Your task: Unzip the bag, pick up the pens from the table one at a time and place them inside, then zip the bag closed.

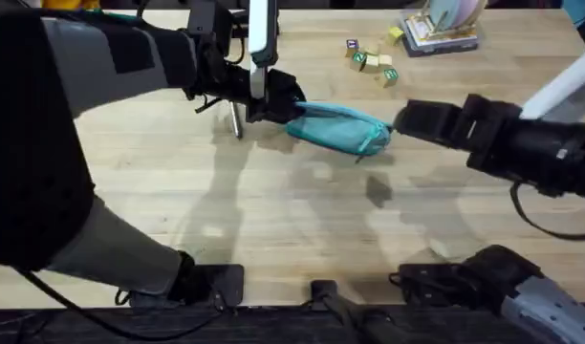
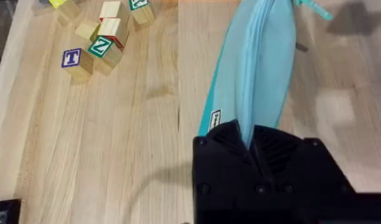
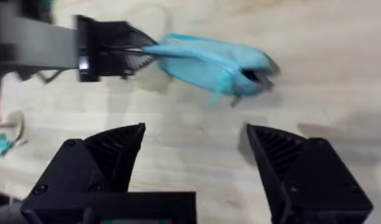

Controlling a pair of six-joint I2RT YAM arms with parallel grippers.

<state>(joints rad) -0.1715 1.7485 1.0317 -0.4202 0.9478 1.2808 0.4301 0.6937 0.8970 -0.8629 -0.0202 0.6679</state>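
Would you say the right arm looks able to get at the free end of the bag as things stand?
Probably yes: the right gripper has its jaws open, bare table lies before the bag, and the left gripper holds the far end.

Letter blocks (image 1: 372, 60) nr stacked books (image 1: 439, 31).

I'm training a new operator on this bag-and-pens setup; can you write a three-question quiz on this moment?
1. True or false: the left gripper is shut on one end of the bag.
2. The right gripper is: A) clamped on the zipper, B) open and apart from the bag, C) holding a pen.
3. Fill in: the small items lying on the table beyond the bag are wooden letter ____.

Key
1. True; the left wrist view shows the fabric pinched between its fingers.
2. B; its fingers are spread over bare table, short of the bag.
3. blocks.
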